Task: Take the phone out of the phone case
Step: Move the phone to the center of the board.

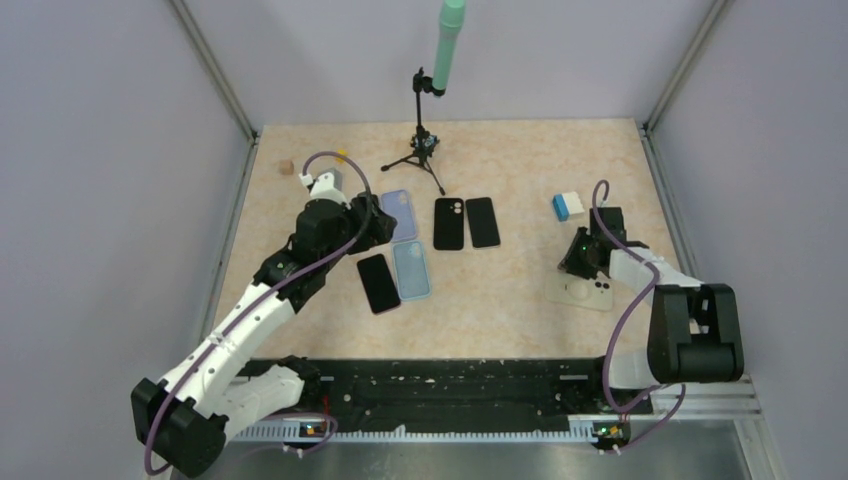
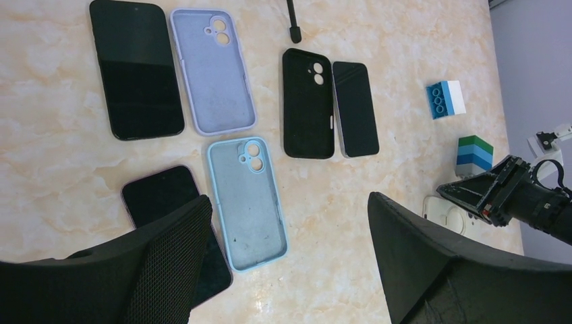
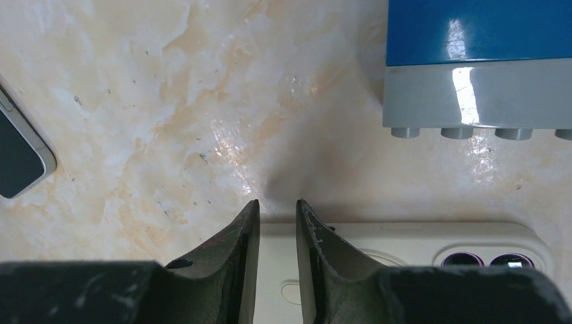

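A cream phone case with a phone in it lies back up at the right of the table; its camera lenses show in the right wrist view. My right gripper hangs just over the case's far edge. Its jaws stand a narrow slit apart with nothing between them. My left gripper is open and empty. It hangs over the table near a light-blue empty case.
A lilac case, a black case and three bare black phones lie mid-table. A green-and-blue block sits just beyond the cream case. A blue-and-white block and a tripod stand further back.
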